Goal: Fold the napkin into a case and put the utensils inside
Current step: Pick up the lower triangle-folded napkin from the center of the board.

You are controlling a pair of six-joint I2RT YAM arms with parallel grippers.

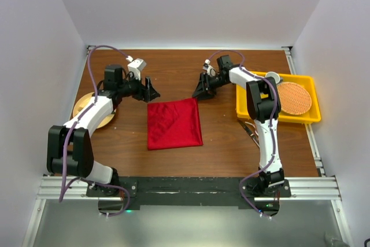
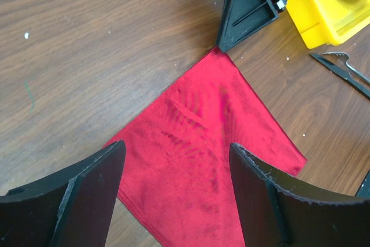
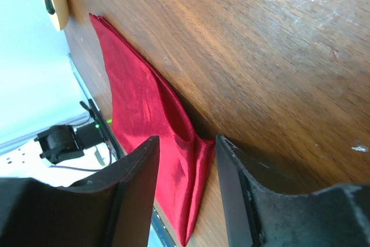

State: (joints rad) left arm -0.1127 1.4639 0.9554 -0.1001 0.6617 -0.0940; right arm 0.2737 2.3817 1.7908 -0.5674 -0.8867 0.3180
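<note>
At the napkin (image 1: pixel 174 124) corner, right gripper (image 1: pixel 198 93) low

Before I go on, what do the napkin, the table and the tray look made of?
Napkin: soft woven cloth, deep red, faintly sheeny; it creases and ripples.
Table: brown wood or wood veneer, matte, with grain streaks showing.
Tray: probably hard plastic, glossy yellow, with moulded edges.
</note>
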